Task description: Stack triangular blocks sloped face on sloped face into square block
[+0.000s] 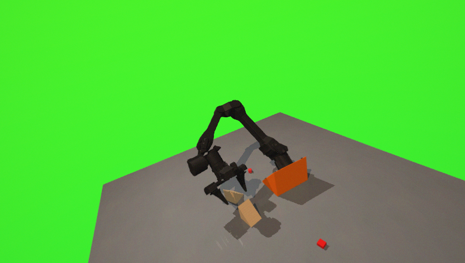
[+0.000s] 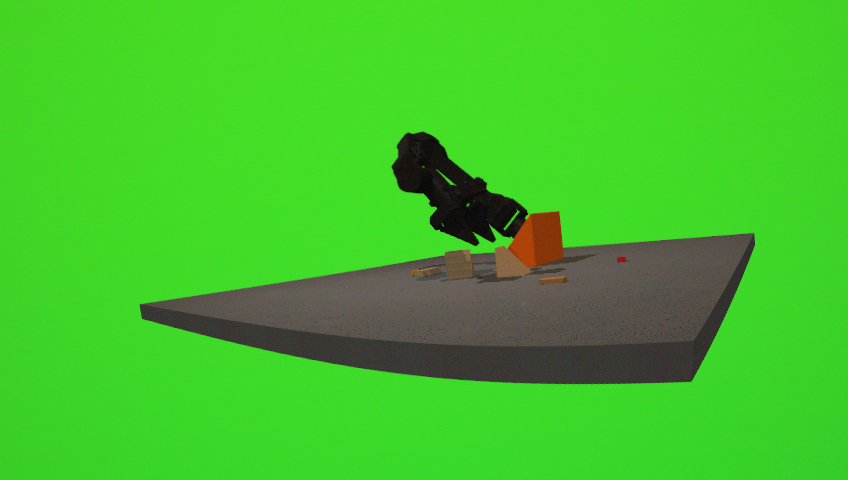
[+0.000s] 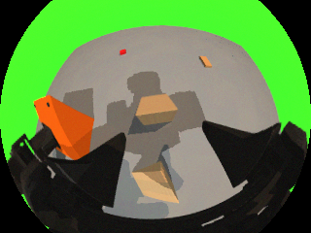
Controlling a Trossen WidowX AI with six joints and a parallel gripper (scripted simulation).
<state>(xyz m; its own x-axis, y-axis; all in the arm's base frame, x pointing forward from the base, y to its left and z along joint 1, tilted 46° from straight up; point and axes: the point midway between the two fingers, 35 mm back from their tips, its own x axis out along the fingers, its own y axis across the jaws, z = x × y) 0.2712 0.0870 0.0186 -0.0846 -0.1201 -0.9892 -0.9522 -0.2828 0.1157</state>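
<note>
Two tan triangular blocks lie apart on the grey table [image 1: 358,195] [image 2: 386,321]. One block [image 1: 233,195] [image 2: 510,263] [image 3: 155,183] lies under my gripper, with its sloped face meeting an upright one in a ridge on top. The other block [image 1: 249,213] [image 2: 459,265] [image 3: 157,111] lies a short way beyond it, separate. My gripper [image 1: 234,195] [image 2: 484,240] [image 3: 163,131] is open and empty. It is tilted and hangs a little above the nearer block, its fingers spread to either side of it.
A large orange wedge [image 1: 287,179] [image 2: 538,237] [image 3: 65,126] stands close beside the nearer block, in front of the arm's base. Two small red cubes [image 1: 321,243] [image 1: 249,170] [image 2: 621,259] and two thin tan planks [image 2: 426,271] [image 2: 552,279] [image 3: 205,61] lie on the table.
</note>
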